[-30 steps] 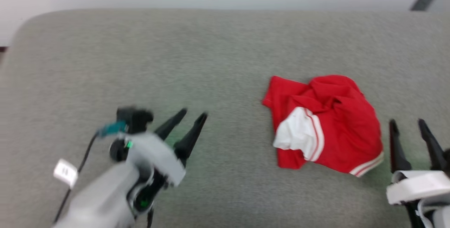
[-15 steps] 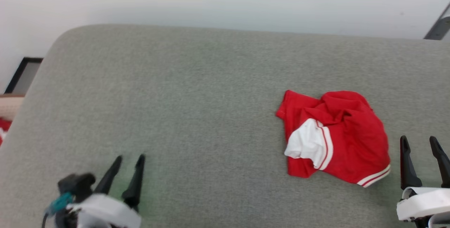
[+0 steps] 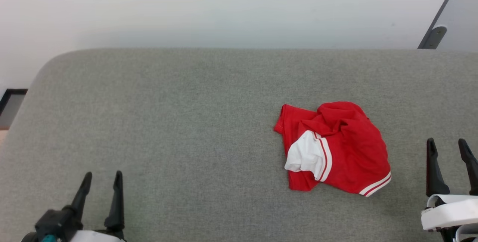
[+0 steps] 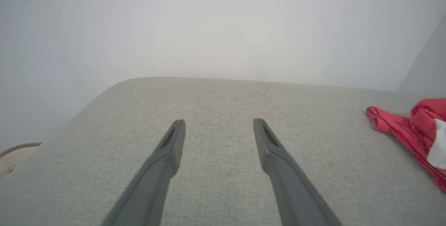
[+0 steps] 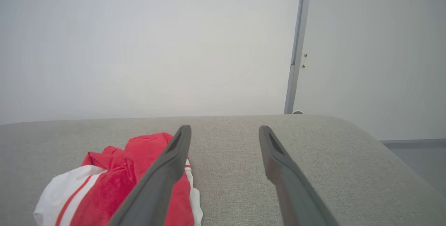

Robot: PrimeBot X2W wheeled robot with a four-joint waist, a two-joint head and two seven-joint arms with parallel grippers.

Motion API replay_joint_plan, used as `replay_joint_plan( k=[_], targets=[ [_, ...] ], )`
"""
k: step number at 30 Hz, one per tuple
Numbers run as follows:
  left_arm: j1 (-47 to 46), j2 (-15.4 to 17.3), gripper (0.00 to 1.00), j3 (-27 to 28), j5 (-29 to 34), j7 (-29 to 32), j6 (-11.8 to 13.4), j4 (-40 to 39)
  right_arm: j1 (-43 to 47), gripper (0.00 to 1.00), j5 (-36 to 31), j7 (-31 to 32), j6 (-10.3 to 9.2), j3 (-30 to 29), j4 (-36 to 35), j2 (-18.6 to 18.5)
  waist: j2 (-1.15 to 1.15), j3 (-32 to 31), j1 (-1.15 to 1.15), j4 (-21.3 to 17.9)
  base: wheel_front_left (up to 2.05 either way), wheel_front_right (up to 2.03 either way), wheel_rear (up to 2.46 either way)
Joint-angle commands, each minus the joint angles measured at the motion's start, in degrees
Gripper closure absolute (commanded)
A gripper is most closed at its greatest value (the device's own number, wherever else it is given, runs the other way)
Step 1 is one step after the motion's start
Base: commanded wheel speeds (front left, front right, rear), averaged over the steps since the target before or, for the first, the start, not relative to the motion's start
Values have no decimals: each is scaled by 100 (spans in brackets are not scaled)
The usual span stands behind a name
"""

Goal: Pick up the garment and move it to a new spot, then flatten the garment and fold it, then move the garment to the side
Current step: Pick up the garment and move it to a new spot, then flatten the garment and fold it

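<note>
Both pairs of dark fingers stand spread wide with nothing between them. The left gripper [image 3: 103, 174] points over bare upholstery, well apart from the garment [image 3: 336, 148]. The right gripper [image 3: 447, 142] sits near its striped hem, not touching. The red shirt lies crumpled on the right part of the grey cushion [image 3: 186, 122], one white sleeve with red stripes turned up. The pick-up looks not yet begun. Next, I'd say, the right fingers need to swing left, come down over a raised fold and close. No number, lettering or label can be read on the fabric facing up.
</note>
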Motion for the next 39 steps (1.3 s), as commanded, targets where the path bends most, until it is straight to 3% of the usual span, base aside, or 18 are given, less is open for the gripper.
replay_joint_plan(
  k=[1,21,24,29,32,36,39],
  targets=[
    [93,-38,0,31,72,-2,12,-59,31,0,25,-3,-8,3,-54,21,0,-57,0,-34,0,0,0],
    [306,-65,0,-97,169,-2,8,-181,96,0,17,-3,-8,111,-87,94,0,-118,0,-108,0,0,0],
    [175,4,0,-313,94,-2,8,-78,78,0,21,-3,-8,113,-87,118,0,-93,0,-98,0,0,0],
    [-530,450,0,-1212,-357,-2,8,9,-67,0,39,-3,-8,194,-111,170,0,134,0,-138,0,0,0],
    [-1275,1025,0,-2090,-891,214,9,86,-219,0,79,-3,-8,246,-144,194,0,348,0,-210,0,0,0],
    [-2440,1617,0,-3296,-1801,1241,10,28,-429,0,118,-3,-8,271,-162,234,0,649,0,-310,0,0,0],
    [-3220,1802,0,-4072,-2755,2495,10,73,-526,0,135,-3,-8,251,-152,279,0,798,0,-349,0,0,0]
  ],
)
